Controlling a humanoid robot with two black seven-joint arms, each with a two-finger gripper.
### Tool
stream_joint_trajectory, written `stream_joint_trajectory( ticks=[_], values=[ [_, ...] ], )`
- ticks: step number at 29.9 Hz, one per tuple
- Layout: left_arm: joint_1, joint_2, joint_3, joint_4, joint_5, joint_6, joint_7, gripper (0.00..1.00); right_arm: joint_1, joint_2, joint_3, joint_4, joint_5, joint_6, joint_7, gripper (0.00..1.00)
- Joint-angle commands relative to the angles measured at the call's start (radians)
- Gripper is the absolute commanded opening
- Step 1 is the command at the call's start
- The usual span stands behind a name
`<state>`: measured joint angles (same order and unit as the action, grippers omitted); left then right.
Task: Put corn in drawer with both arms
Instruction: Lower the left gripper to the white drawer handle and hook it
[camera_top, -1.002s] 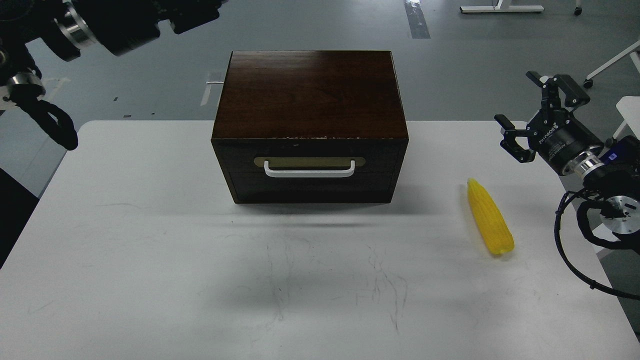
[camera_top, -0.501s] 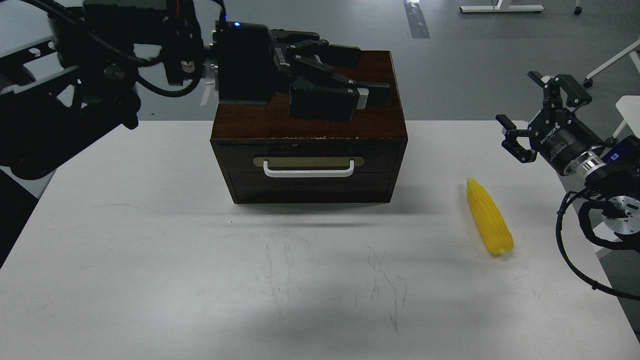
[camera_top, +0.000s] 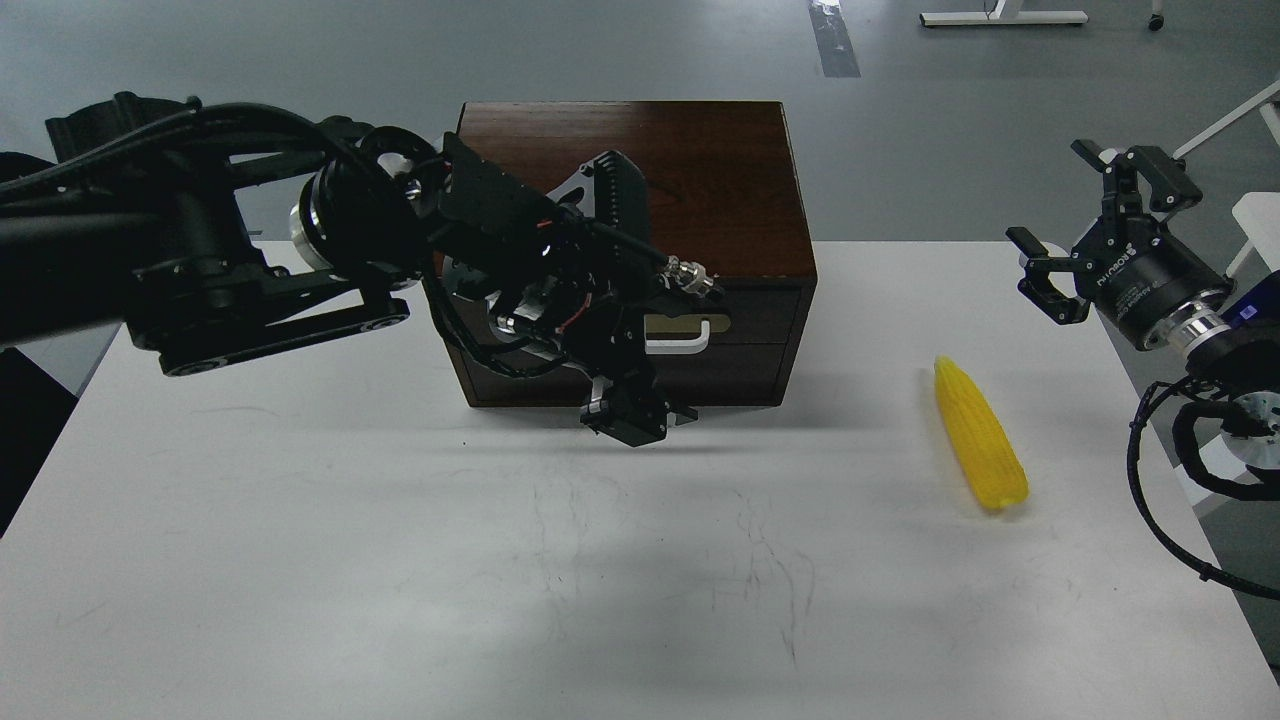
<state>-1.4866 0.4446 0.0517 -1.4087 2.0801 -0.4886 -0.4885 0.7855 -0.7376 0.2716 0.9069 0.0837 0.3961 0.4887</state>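
Corn: lies flat on the white counter near its right edge, pointed tip toward the far edge, well apart from the dark wooden box at the far middle. Drawer: closed, white handle partly hidden by the left gripper, which hangs dark before the drawer front; state of its fingers cannot be told. Right gripper: raised beyond the right edge, fingers spread, empty.

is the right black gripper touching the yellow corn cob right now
Apart. The head view shows the right black gripper raised beyond the yellow ridged corn cob, bare white table plainly between them.
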Motion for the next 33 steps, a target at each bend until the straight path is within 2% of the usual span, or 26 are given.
stream_joint_trajectory(
  ticks=[1,15,33],
  values=[
    [0.002,-0.033,0.016,0.059,0.046,0.000,0.000,0.98,0.000,0.000,0.000,0.000,-0.001,0.000,0.000,1.00],
    [0.008,-0.050,0.079,0.135,0.078,0.000,0.000,0.98,-0.002,-0.014,0.005,0.001,0.001,0.000,0.000,1.00],
    [0.022,-0.061,0.126,0.139,0.083,0.000,0.000,0.98,-0.006,-0.037,0.006,0.015,0.001,0.000,0.000,1.00]
  ],
)
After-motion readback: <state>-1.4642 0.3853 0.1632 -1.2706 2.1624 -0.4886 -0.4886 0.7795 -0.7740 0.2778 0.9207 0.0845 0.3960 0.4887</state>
